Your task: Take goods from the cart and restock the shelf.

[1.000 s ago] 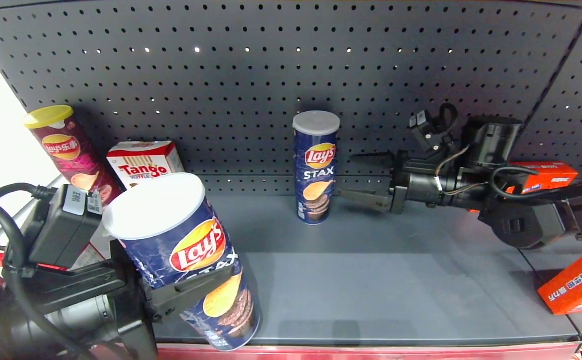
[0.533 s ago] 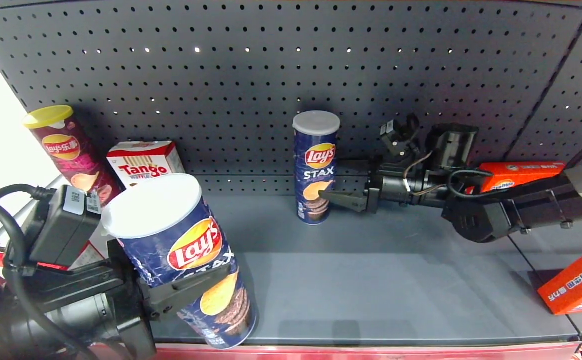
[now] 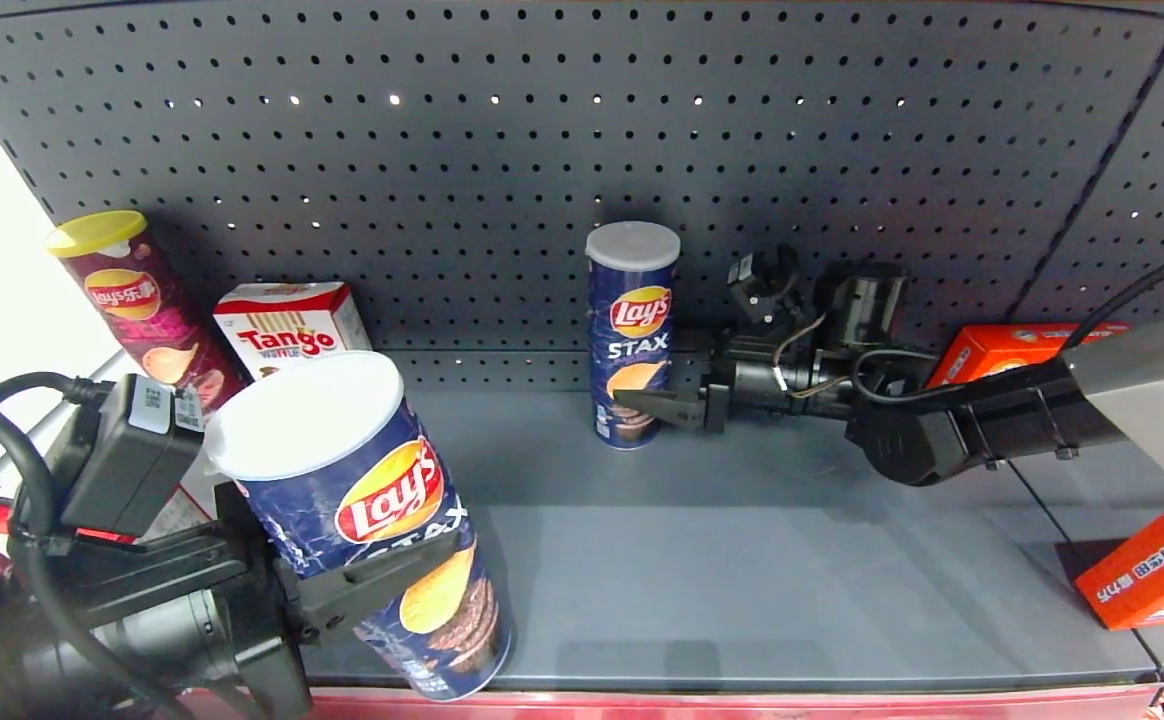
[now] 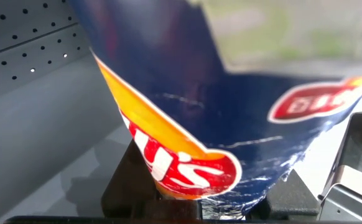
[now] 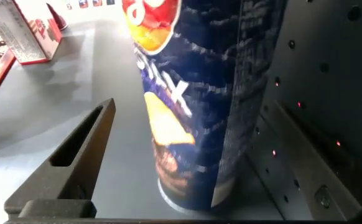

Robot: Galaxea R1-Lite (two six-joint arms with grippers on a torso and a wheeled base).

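A blue chips can (image 3: 630,335) with a grey lid stands upright at the back middle of the grey shelf (image 3: 742,560). My right gripper (image 3: 632,368) comes in from the right, open, its fingers on either side of that can's lower part. In the right wrist view one finger (image 5: 75,162) stands a gap away from the can (image 5: 193,106). A second blue chips can (image 3: 372,510) with a white lid leans over the shelf's front left edge, with my left gripper (image 3: 337,550) shut on it. That can (image 4: 231,124) is close up in the left wrist view.
A maroon can with a yellow lid (image 3: 137,300) and a red-and-white wafer box (image 3: 287,325) stand at the back left. Orange boxes lie at the right, one at the back (image 3: 1017,350) and one near the front (image 3: 1147,570). A pegboard wall (image 3: 542,130) closes the back.
My right arm has moved left along the shelf, and its open fingers now flank the standing can. The left gripper and its can have barely moved.
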